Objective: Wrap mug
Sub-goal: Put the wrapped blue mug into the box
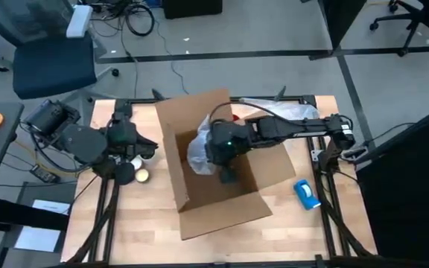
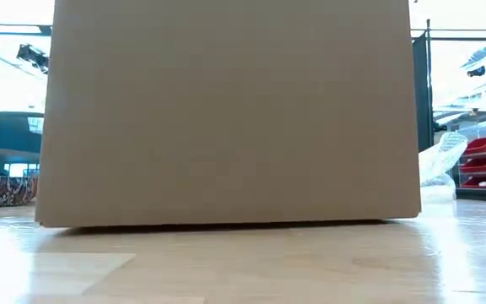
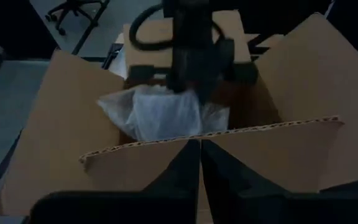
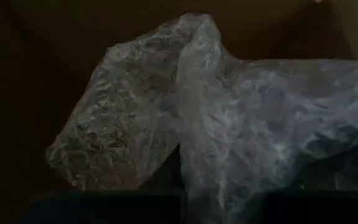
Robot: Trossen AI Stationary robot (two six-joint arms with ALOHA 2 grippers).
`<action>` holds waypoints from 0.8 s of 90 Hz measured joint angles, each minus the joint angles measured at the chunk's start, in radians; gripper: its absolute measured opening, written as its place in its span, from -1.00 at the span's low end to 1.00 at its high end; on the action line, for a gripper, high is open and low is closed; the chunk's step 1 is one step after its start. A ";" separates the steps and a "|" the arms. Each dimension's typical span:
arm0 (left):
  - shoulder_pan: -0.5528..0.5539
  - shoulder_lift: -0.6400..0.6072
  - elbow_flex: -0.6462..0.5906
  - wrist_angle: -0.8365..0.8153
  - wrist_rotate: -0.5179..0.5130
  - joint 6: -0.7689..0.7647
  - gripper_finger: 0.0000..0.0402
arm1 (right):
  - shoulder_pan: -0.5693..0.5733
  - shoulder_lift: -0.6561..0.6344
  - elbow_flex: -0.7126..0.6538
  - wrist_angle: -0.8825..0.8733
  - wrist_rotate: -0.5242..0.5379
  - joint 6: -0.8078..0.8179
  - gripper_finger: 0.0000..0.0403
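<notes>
- No bare mug shows in any view; judging by the task, it likely sits inside the bubble wrap bundle (image 1: 201, 151), which the right gripper holds up at the opening of the cardboard box (image 1: 222, 212), over its left-far part.
- If so, the mug would handle as a stiff, breakable thing under a soft, slippery, springy skin; a hold across the bundle's thick middle looks safer than pulling on a loose fold, which could unwind.
- Over the bundle, the right gripper (image 1: 226, 160) reaches down into the box from the right; the right wrist view is filled with crumpled wrap (image 4: 216, 130), which its fingers hold.
- Room inside is tight: the box walls and the raised flaps (image 3: 272, 146) close in on all sides, so moves must go mostly up and down.
- Left of the box, the left gripper (image 3: 199, 177) waits above the surface (image 1: 125, 223), its fingers pressed together and pointing at the box.
- A small white cup (image 1: 137, 161) and a roll of tape (image 1: 143, 176) lie near the left arm; a blue object (image 1: 307, 193) lies on the right, and spare wrap (image 1: 281, 110) at the far edge.
</notes>
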 joint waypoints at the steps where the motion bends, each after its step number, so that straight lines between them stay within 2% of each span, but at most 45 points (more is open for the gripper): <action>1: 0.000 0.000 0.000 0.000 0.000 0.000 -1.00 | -0.001 0.003 0.000 0.000 -0.006 0.002 -0.99; 18: 0.000 0.000 0.000 0.000 0.002 0.000 -1.00 | 0.026 0.059 0.000 -0.016 -0.117 0.015 -0.99; 33: 0.000 0.000 0.000 0.000 0.002 0.000 -1.00 | 0.061 0.105 0.000 -0.059 -0.122 0.007 -0.98; 58: 0.000 0.000 0.000 -0.001 0.002 -0.003 -1.00 | 0.056 0.158 -0.005 -0.181 -0.146 0.046 -0.98; 72: 0.000 0.000 0.000 -0.001 0.002 -0.002 -1.00 | 0.055 0.225 -0.005 -0.191 -0.149 0.069 -0.96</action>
